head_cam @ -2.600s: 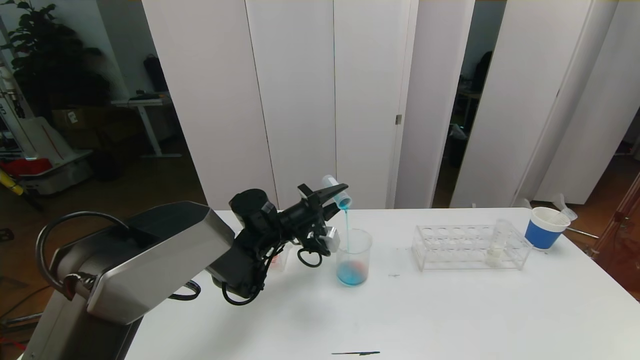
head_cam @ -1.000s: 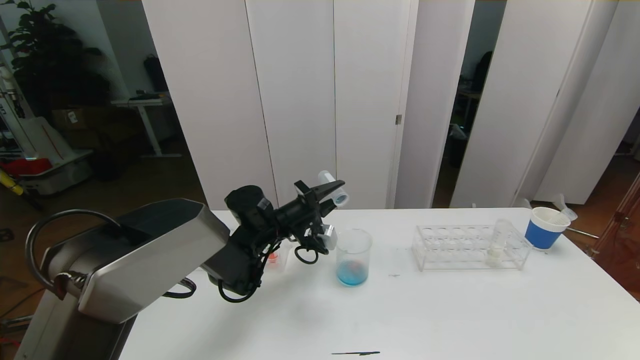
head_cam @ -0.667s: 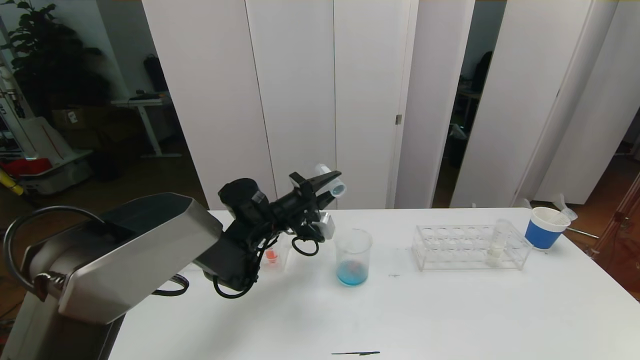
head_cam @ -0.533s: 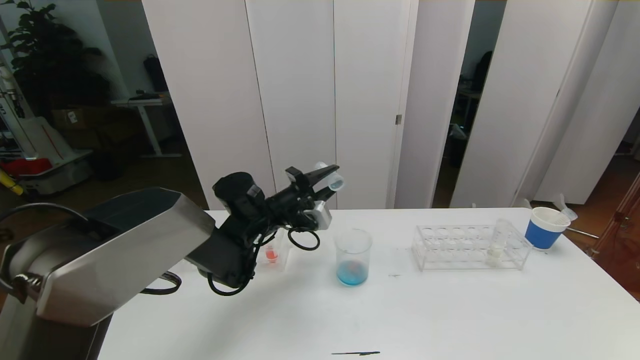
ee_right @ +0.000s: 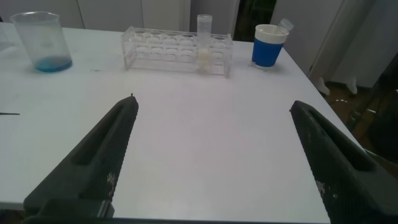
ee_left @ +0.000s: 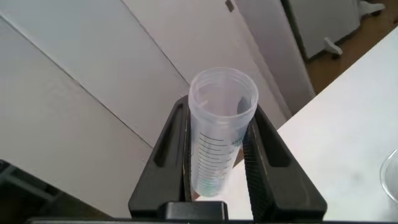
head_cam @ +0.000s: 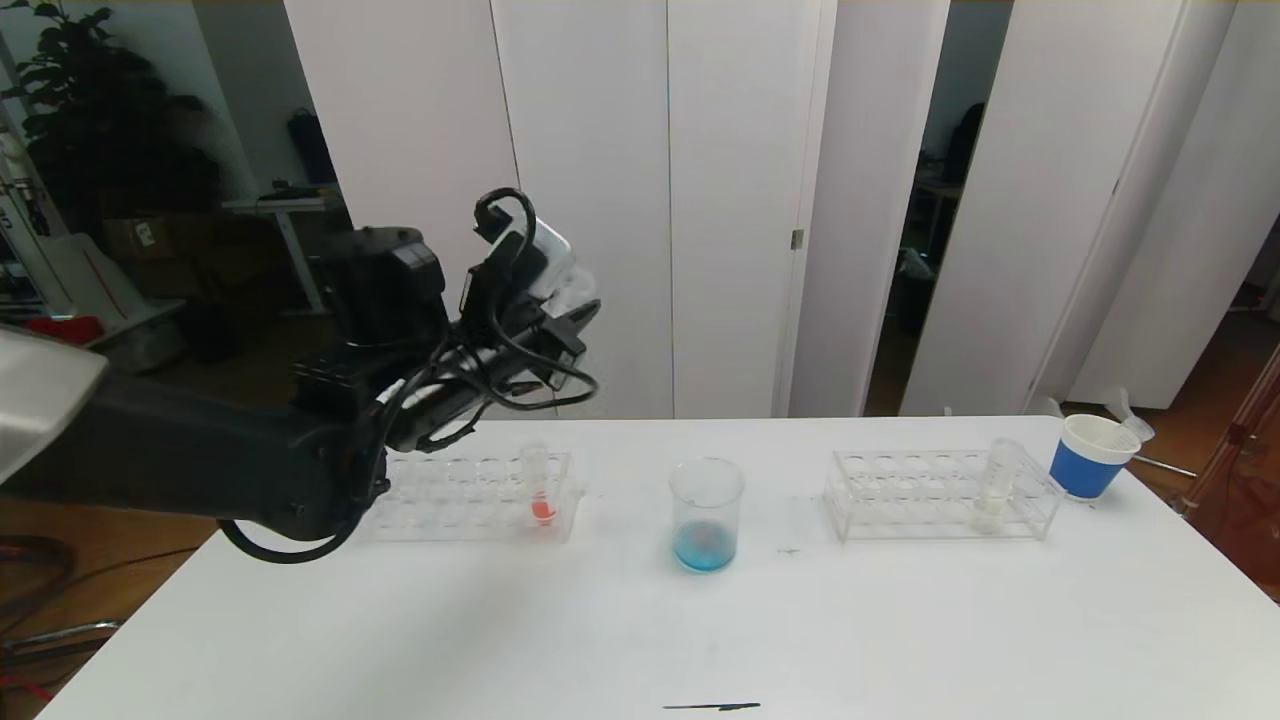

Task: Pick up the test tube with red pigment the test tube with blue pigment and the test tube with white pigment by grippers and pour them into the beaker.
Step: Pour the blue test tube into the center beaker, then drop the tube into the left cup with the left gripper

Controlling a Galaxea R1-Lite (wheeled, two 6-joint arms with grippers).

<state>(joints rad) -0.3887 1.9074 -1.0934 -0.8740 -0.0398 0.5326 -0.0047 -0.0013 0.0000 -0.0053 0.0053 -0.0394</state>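
White table (head_cam: 900,620) fills your head view. Your left hand (head_cam: 575,300) is raised high above the left rack (head_cam: 470,497), well clear of the beaker (head_cam: 707,515); the tube it grips is mostly hidden here. Beaker stands mid-table between the two racks with blue liquid pooled at its bottom. An orange-red tube (head_cam: 538,487) stands in the left rack; the test tube with white pigment (head_cam: 995,485) stands in the right rack (head_cam: 940,495), blue-banded cup (head_cam: 1092,455) just beyond it.

Left wrist view: your left hand (ee_left: 221,155) is clamped on the test tube with blue pigment (ee_left: 217,134), mouth toward the camera (looks nearly emptied, faint blue tint low down).

Right wrist view: your right hand (ee_right: 217,158) hangs low over the table's near edge, fingers (ee_right: 99,155) wide apart, holding nothing; beaker (ee_right: 43,42), right rack (ee_right: 177,48) and white tube (ee_right: 204,43) sit far ahead.
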